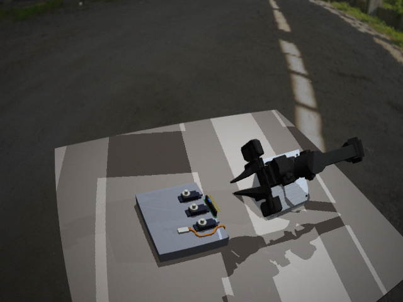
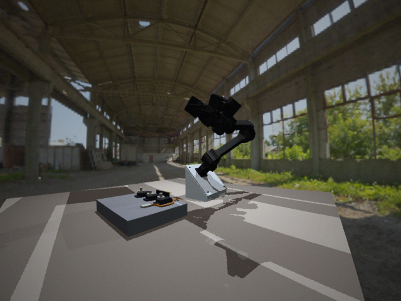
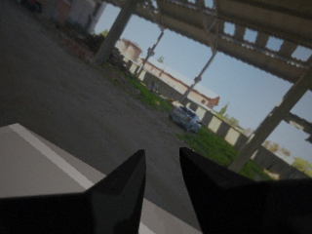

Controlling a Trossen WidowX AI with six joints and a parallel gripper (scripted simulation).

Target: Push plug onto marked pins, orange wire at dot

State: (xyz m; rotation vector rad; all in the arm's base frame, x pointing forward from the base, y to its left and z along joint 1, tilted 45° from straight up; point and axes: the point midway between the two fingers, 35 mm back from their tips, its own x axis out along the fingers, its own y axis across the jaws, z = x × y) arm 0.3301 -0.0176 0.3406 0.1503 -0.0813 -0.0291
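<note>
The white plug (image 1: 182, 229) (image 2: 146, 205) lies flat on top of the grey holder (image 1: 151, 221) (image 2: 113, 212), beside the servo motor (image 1: 205, 224) (image 2: 163, 199) closest to the top and exterior views. Its orange lead (image 1: 204, 235) curves around that servo to the holder's pin-side edge. The pin row (image 1: 214, 203) sticks out from a black strip at that edge, with a small blue mark on the strip; the dot cannot be made out. My gripper (image 1: 232, 187) (image 3: 162, 154) is partly open and empty, raised well above the table, away from the plug. Its fingertips are not distinguishable in the exterior view.
Two more servos (image 1: 196, 209) (image 1: 189, 195) with white hubs stand on the holder beside the lead's servo. The arm's pale wedge-shaped base (image 1: 286, 198) (image 2: 194, 186) stands on the table beyond the pin side. The wrist view shows a table edge and background, no holder.
</note>
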